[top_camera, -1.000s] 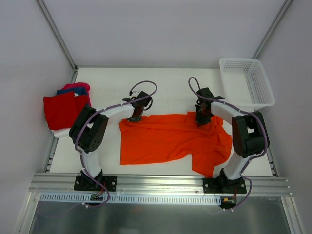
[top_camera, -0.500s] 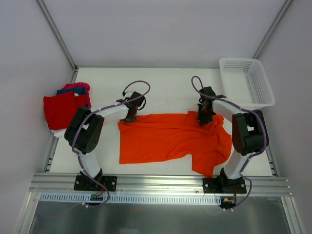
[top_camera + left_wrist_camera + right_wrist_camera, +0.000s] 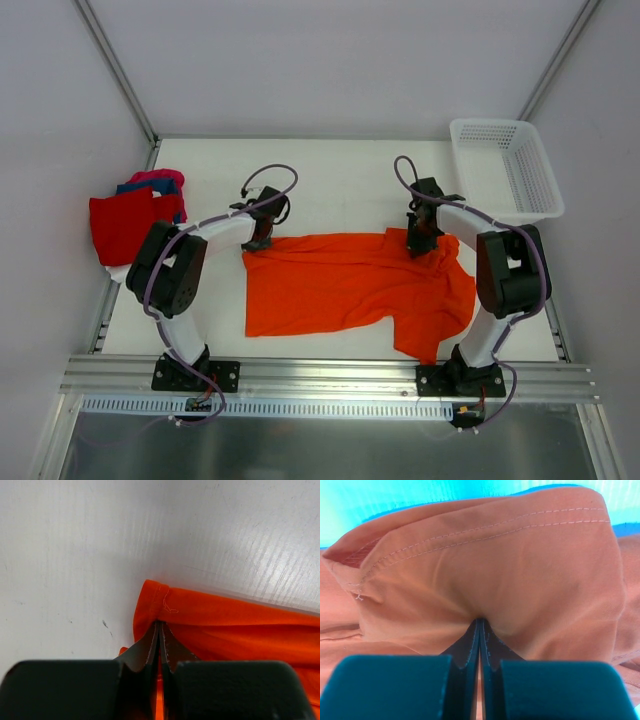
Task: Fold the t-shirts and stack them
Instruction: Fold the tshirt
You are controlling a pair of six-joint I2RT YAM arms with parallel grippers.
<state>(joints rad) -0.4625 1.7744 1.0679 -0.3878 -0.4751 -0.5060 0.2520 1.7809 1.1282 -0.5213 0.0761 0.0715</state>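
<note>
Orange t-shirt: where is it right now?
In the top view the orange t-shirt lies spread across the middle of the table, its far-left corner pinched by the left gripper and its far edge, right of centre, by the right gripper.

No text, label, brand or number can be read (in any view).

white matte table top (image 3: 340, 170), one small dark scuff (image 3: 105, 624) noted in left wrist view. plain pale grey walls (image 3: 330, 60) enclose three sides. aluminium rail (image 3: 330, 375) runs along near edge; metal struts (image 3: 115, 65) at both rear corners. lighting even.
</note>
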